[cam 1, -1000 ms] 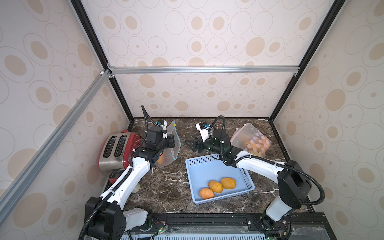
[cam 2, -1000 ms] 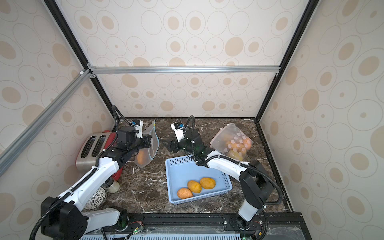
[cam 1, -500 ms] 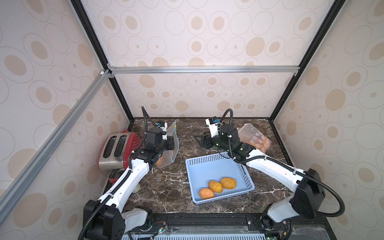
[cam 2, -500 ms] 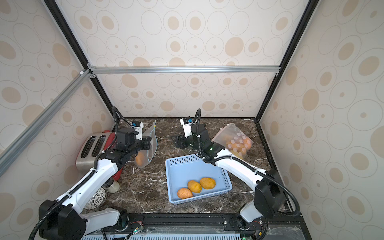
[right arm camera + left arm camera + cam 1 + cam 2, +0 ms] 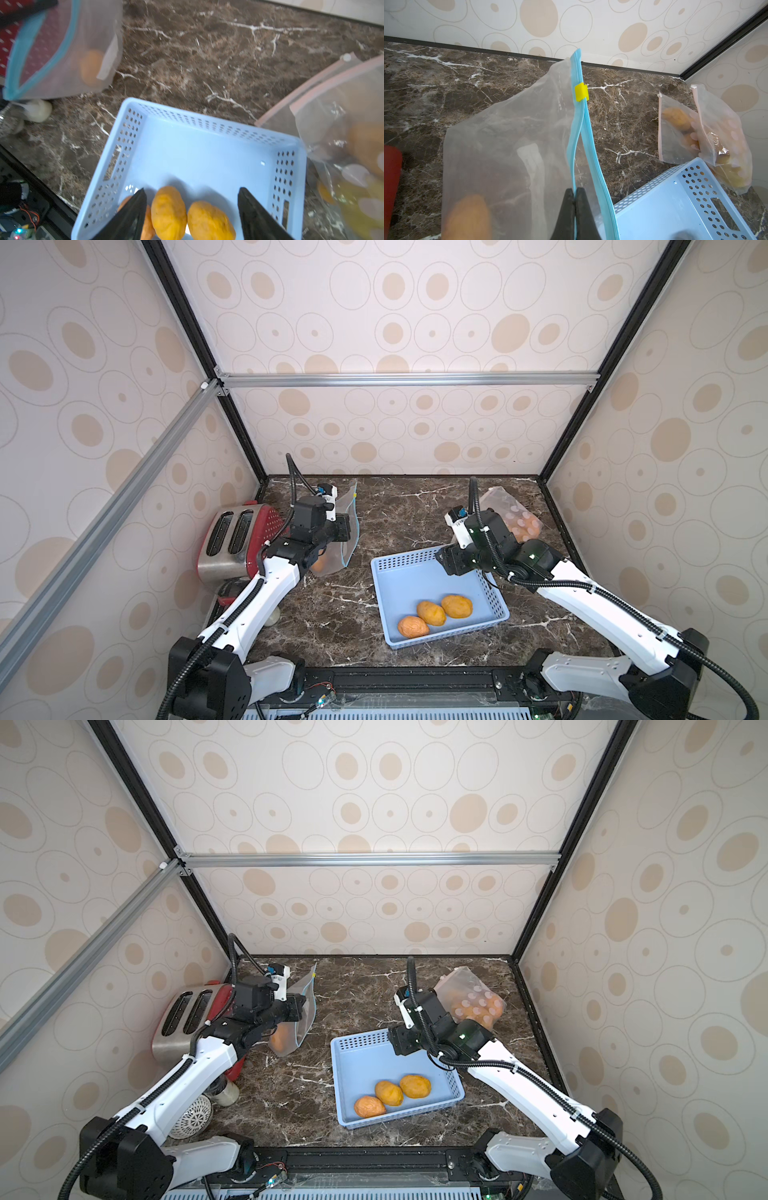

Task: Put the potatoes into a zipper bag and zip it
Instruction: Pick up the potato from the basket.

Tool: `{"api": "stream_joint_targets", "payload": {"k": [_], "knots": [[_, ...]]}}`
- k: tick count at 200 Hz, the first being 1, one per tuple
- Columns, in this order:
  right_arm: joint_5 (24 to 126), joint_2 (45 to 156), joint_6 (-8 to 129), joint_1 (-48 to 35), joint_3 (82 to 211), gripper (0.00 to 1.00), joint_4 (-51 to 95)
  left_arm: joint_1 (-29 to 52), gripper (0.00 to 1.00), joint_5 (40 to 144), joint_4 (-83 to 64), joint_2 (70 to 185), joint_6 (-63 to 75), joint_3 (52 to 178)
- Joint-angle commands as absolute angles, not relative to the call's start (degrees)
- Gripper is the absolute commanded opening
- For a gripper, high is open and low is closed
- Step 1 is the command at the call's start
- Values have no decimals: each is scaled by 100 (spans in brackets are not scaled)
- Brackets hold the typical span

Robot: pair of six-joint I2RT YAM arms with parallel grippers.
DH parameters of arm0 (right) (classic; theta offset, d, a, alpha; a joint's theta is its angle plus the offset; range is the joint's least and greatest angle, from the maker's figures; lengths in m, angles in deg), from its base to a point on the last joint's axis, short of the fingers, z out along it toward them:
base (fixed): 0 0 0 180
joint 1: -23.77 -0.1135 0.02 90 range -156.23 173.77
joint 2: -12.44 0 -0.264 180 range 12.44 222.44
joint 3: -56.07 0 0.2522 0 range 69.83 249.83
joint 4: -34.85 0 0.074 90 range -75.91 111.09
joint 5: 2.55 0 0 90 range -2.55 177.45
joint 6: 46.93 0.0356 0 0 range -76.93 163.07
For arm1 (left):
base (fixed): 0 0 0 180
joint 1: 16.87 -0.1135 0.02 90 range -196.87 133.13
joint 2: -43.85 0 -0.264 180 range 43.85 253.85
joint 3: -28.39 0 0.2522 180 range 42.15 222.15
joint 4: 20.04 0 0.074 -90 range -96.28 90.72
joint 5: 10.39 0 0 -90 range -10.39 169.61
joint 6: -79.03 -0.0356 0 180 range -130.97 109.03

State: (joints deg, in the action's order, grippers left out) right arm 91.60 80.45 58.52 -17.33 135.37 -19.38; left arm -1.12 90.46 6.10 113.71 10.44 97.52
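Taking the back wall as twelve o'clock, the dark marble table (image 5: 415,510) spreads across the booth, with a toaster (image 5: 232,539) at its nine o'clock edge. A blue basket (image 5: 399,572) sits a little toward five o'clock from the middle. A filled bag with a pink zip (image 5: 511,510) slumps just beside the basket's far corner, at about one o'clock. At ten o'clock from the basket, the left gripper (image 5: 574,199) is pinched tight on one lip of the clear bag with the blue zip (image 5: 508,135), holding it up with the mouth gaping toward the basket. One potato (image 5: 467,216) lies at the bottom of that bag. Three loose potatoes (image 5: 432,612) are huddled in the basket's six o'clock end, touching, their row running roughly from eight to two o'clock. The right gripper (image 5: 191,189) hangs over the basket's twelve o'clock end, jaws wide apart and holding nothing. The potatoes lie at about six o'clock from it, so this arm is plainly the nearer one. From its own camera the rightmost potato lies aslant to the reach, and I'd guess the fingers will close across its narrow width. The yellow slider (image 5: 581,92) sits near one end of the zip.
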Motion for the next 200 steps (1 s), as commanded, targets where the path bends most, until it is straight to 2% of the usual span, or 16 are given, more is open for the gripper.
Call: {"api": "stream_joint_targets", "payload": {"k": [1,28,92,200], "knots": [[9357,8046,5801,-1720,13520,71,-3234,-153,0,9139,673,11389,951,9834],[9351,8093,5784,-1718,13548,71,-3798,-183,0,9171,665,11357,960,9827],[8956,8560,5636,-1718,13282,71,-3789,-210,0,9217,656,11319,970,9822],[8728,9890,5451,-1727,12625,81,-3055,-207,0,9208,684,11295,963,9814]]}}
